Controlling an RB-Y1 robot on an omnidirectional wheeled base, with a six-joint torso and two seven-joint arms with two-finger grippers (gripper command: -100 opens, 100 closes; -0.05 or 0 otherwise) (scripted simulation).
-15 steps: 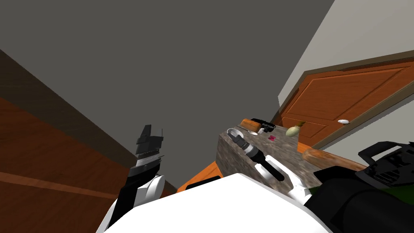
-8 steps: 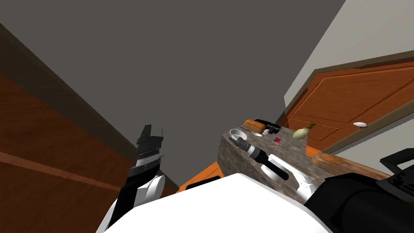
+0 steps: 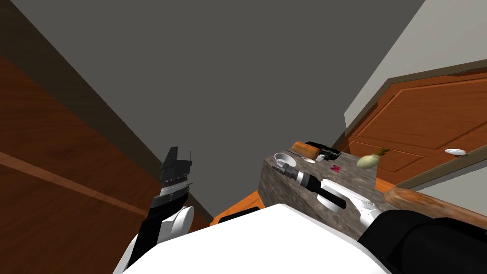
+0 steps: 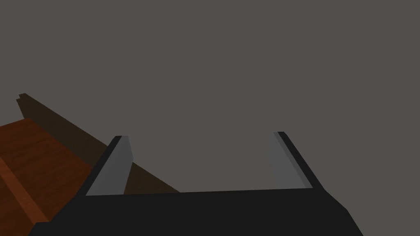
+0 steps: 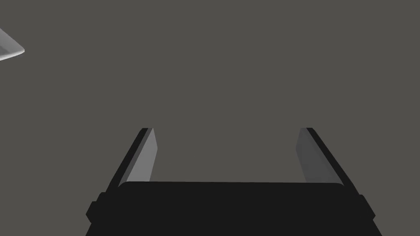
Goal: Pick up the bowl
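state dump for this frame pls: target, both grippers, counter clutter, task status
target: white bowl, at the corner of the speckled counter
right gripper: open, empty; its arm extends over the counter and ends just beside the bowl; contact cannot be told
left gripper: open, empty; held up on the left, away from the counter
counter clutter: brown block, black object, small pink item, pale green vegetable
task status: bowl not yet grasped
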